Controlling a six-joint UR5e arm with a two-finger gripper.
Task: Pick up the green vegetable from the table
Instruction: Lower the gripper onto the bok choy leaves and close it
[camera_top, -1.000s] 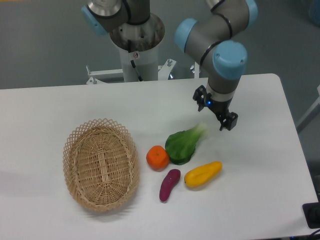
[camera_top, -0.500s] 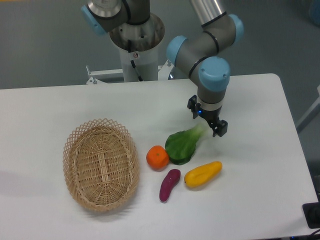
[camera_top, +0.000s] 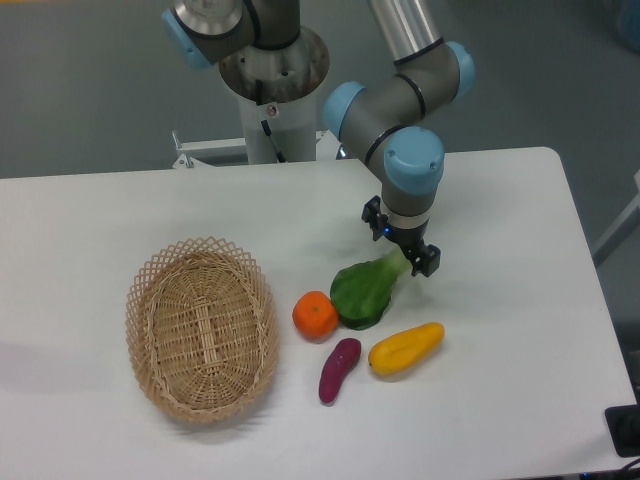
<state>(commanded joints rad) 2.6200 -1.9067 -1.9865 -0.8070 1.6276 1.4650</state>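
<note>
Lying near the middle of the table (camera_top: 520, 200), the green vegetable (camera_top: 364, 290) has the orange (camera_top: 315, 316) touching it at 8 o'clock, the purple eggplant (camera_top: 339, 369) at 7 and the yellow vegetable (camera_top: 405, 348) at 5 (basket (camera_top: 200, 325) well apart at 9). At its 1 o'clock the gripper (camera_top: 402, 246) hovers over the pale stalk, jaws spread and empty. Approach is the step in hand; next, I judge, comes a descent to straddle the stalk, then closing
</note>
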